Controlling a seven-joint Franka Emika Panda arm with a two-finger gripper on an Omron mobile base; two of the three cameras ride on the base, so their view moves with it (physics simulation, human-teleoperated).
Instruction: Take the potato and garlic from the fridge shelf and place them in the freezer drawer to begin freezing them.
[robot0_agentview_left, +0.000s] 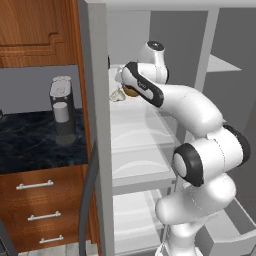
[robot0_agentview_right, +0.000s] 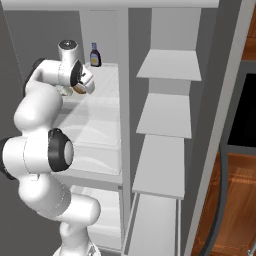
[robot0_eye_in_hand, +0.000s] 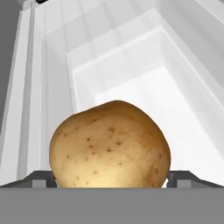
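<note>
The golden-brown potato (robot0_eye_in_hand: 109, 144) sits between my gripper's (robot0_eye_in_hand: 111, 181) two fingertips, which press on its sides; the gripper is shut on it. In the left base view the potato (robot0_agentview_left: 131, 92) shows as a brown patch under the hand, over the back of the white fridge shelf (robot0_agentview_left: 135, 125). The off-white garlic (robot0_agentview_left: 118, 95) lies on that shelf just left of the hand. From the right base view the gripper (robot0_agentview_right: 80, 88) holds the potato (robot0_agentview_right: 79, 90) at the shelf's (robot0_agentview_right: 100, 110) left side. The light grey freezer drawer (robot0_agentview_left: 239, 222) stands pulled out at the lower right.
A dark-capped sauce bottle (robot0_agentview_right: 94, 54) stands at the back of the shelf. Narrow grey freezer shelves (robot0_agentview_right: 167, 112) run down the right. The fridge's open door (robot0_agentview_left: 100, 125) is close on the left, with a counter and coffee machine (robot0_agentview_left: 62, 105) beyond it.
</note>
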